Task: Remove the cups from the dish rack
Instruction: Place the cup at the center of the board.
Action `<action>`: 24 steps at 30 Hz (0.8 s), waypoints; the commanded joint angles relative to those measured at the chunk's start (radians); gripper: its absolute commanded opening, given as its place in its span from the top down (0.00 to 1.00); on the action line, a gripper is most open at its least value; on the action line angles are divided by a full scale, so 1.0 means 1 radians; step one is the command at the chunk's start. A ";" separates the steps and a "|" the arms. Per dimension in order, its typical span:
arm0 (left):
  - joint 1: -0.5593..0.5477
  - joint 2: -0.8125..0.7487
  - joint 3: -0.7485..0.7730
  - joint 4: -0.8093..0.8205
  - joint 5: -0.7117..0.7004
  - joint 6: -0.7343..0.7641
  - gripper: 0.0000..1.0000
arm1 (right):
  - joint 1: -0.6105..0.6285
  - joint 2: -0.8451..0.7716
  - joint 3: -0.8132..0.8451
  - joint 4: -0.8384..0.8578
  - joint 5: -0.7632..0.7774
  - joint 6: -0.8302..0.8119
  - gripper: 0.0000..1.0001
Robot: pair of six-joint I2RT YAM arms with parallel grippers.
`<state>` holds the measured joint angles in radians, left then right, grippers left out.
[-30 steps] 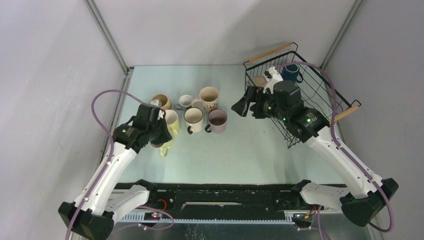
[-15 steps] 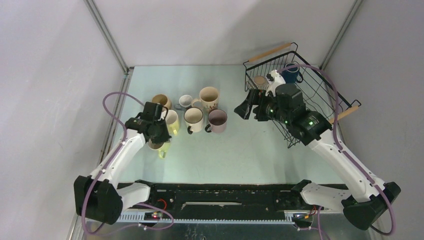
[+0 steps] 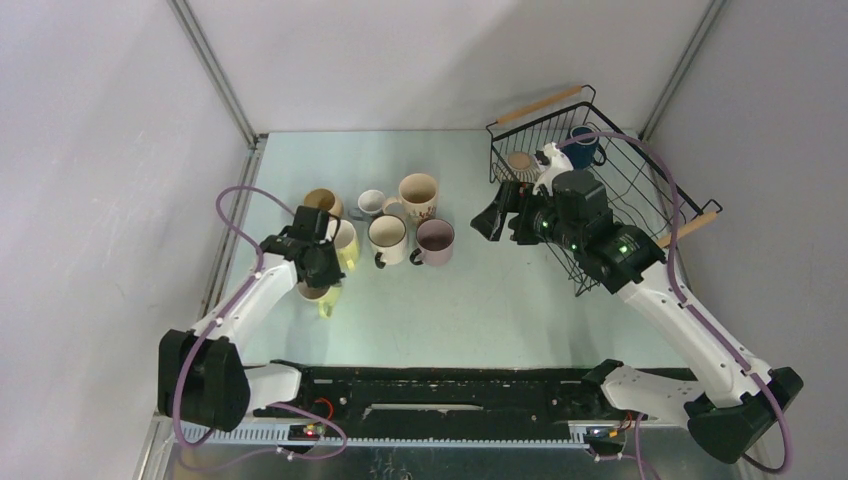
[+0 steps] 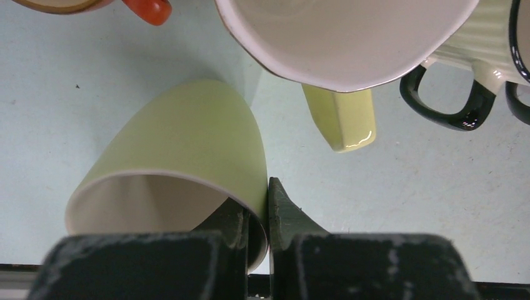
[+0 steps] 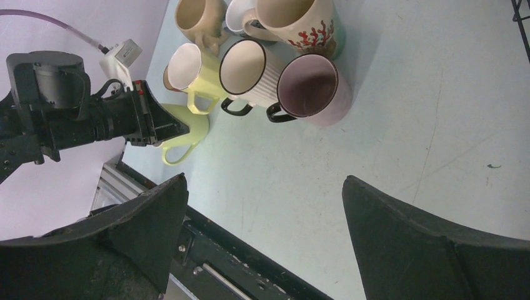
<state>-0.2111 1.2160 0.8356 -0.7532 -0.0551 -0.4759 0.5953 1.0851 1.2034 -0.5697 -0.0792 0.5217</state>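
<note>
Since a second ago the left arm has folded in, its elbow drawn up from the near-left corner towards the table, and the left gripper [image 4: 259, 203] has come down. The right arm has barely shifted.

The left fingers [image 4: 284, 215] are pinched narrow on the wall of the yellow-green cup [image 4: 187, 137], one inside the rim and one outside. That cup is upright, leaning a little. Its mouth faces back along the fingers and its bottom points down towards the table, so its long axis runs roughly in line with the gripper. From the right wrist its handle [image 5: 174, 151] shows on the side towards the near edge. Whether it rests on the table [image 3: 480, 300] I cannot tell.

It sits at the near-left corner of the group, just beside the upright pale yellow cup [image 3: 343, 243]. Behind stand the tan cup [image 3: 322, 203], the small white cup [image 3: 371, 203], the floral cup [image 3: 418, 195], the cream ribbed cup [image 3: 387, 237] and the mauve cup [image 3: 435, 240], packed close. The left wall and table edge are near. Open table lies towards the near edge and between the group and the dish rack [image 3: 640, 190].

The rack stands at the far right, skewed to the table edges, holding a beige cup [image 3: 519, 162] and a dark blue cup [image 3: 583, 147]. The right gripper [image 5: 265, 180] hangs by the rack's near-left side, fingers spread wide, holding nothing.
</note>
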 commanded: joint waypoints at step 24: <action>0.014 -0.070 -0.018 0.072 0.009 0.045 0.60 | -0.002 -0.016 0.000 -0.002 0.012 0.011 0.00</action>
<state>-0.2062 1.2034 0.8303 -0.7067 -0.0555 -0.4576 0.5953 1.0840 1.2034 -0.5774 -0.0788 0.5259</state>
